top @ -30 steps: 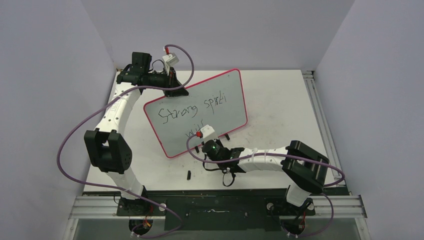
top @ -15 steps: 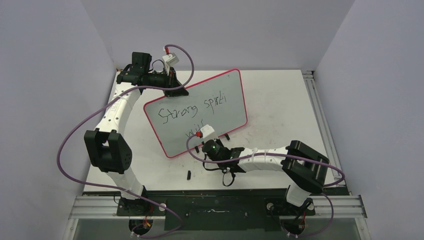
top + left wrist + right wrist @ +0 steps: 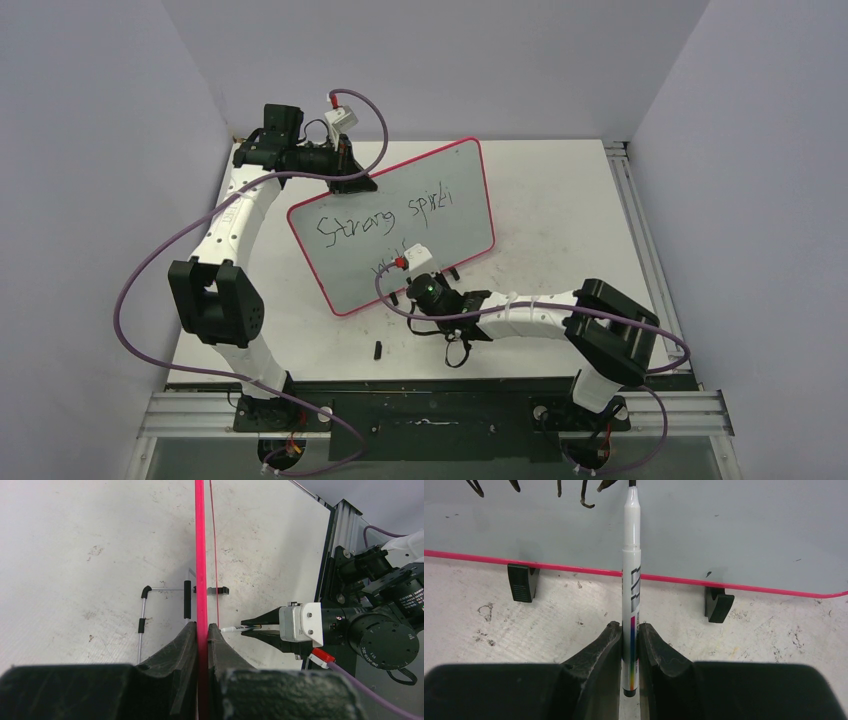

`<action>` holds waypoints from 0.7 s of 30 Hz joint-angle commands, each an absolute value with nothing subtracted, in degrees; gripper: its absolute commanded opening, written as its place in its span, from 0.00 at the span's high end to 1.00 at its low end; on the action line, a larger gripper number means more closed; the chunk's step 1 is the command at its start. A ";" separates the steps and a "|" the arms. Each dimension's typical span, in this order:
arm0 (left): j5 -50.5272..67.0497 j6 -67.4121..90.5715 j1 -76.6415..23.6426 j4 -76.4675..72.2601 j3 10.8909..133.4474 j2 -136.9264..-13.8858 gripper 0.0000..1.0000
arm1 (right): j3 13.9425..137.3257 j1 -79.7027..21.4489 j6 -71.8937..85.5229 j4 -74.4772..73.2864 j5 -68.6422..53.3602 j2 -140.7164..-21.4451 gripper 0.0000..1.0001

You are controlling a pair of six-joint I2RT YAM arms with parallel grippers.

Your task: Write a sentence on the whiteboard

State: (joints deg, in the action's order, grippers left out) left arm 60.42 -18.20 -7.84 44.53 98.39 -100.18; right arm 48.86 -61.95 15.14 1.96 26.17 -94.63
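Observation:
The whiteboard stands tilted on the table, pale with a pink-red rim. The sentence reads "Strong spirit" on its upper line, with a few strokes of a second line below. My left gripper is shut on the board's rim near the middle of its far edge; in the left wrist view the jaws pinch the pink rim. My right gripper is shut on a white marker, whose tip touches the board beside the second-line strokes. The marker also shows in the left wrist view.
A small black marker cap lies on the table in front of the board. The board's black feet rest on the scuffed tabletop. A metal rail runs along the table's right edge. Grey walls enclose three sides.
My right gripper with the marker has shifted slightly up and to the right along the second line. The left arm and the board have not moved.

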 commanded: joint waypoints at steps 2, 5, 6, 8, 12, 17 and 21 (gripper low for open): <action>60.91 -19.36 -9.32 51.22 96.06 -100.57 1.00 | 50.42 -61.02 15.47 3.85 28.17 -92.48 0.95; 60.84 -19.39 -9.32 51.24 96.06 -100.56 1.00 | 49.50 -61.07 16.40 3.74 28.01 -92.34 0.95; 60.98 -19.37 -9.29 51.24 96.05 -100.54 1.00 | 49.18 -61.04 16.74 3.74 27.96 -92.22 0.95; 61.00 -19.35 -9.32 51.24 96.06 -100.48 1.00 | 48.53 -61.06 17.42 3.71 27.67 -92.05 0.95; 61.08 -19.34 -9.31 51.24 96.06 -100.49 1.00 | 47.33 -61.08 18.34 3.82 27.19 -92.12 0.95; 61.04 -19.34 -9.29 51.24 96.07 -100.41 1.00 | 46.69 -61.28 18.85 3.89 26.73 -92.78 0.95; 61.17 -19.34 -9.31 51.24 96.06 -100.42 1.00 | 46.57 -61.38 19.01 4.13 26.37 -93.24 0.95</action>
